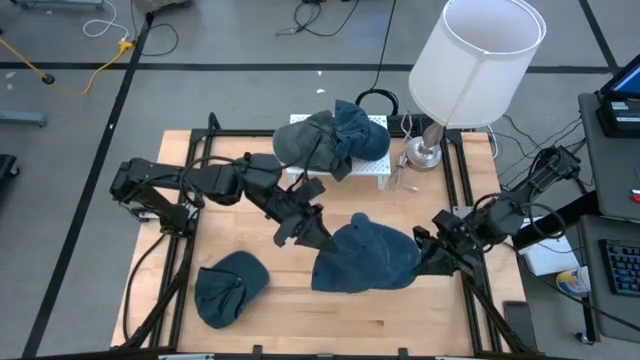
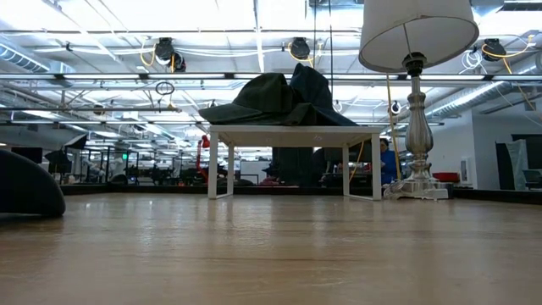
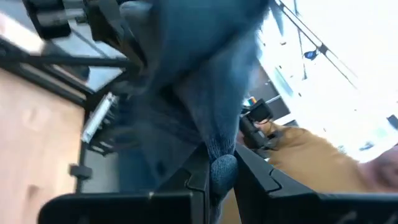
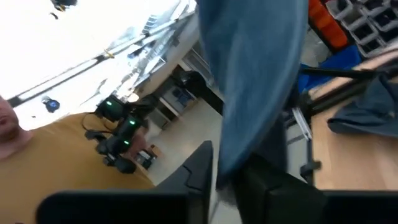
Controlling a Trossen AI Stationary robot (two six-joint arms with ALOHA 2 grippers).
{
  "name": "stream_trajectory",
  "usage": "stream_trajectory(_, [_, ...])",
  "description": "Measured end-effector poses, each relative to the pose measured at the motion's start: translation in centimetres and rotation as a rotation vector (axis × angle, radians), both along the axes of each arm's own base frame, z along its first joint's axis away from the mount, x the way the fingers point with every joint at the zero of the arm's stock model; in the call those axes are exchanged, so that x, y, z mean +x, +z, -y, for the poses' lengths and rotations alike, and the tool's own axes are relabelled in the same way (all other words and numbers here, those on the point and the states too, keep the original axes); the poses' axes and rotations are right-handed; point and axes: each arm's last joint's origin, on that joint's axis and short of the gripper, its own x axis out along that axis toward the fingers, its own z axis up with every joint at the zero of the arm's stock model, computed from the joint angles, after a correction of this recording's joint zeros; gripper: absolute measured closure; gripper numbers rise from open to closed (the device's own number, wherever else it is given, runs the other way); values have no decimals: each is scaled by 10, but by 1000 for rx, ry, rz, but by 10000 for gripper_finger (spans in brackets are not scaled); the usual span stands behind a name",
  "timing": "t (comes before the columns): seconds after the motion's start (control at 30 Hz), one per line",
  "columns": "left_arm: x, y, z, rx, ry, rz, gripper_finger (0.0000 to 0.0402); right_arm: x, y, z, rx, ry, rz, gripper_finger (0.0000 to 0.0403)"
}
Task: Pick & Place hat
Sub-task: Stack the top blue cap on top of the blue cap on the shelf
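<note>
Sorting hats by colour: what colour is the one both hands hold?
Dark blue hat, clearest in the high view.

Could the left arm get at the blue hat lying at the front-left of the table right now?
Probably not yet. The left gripper is shut on the held hat, shared with the right gripper. The lone hat lies unobstructed on the table, but the jaws must first be freed.

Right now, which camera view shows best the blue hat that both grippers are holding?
The high view: the whole held hat shows between the left gripper and the right gripper. Each wrist view shows only pinched fabric. The low view misses it.
</note>
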Motion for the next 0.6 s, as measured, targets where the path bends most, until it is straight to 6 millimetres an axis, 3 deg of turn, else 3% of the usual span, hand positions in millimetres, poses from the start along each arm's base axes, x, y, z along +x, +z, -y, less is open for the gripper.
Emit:
stream_trajectory(0.27, [-1, 3, 1, -128, -47, -72, 359, -3, -16, 1, -56, 14, -171, 272])
stream_trajectory(0.6, [-11, 13, -3, -186, -22, -82, 359, -15, -27, -12, -45, 91, -319, 276])
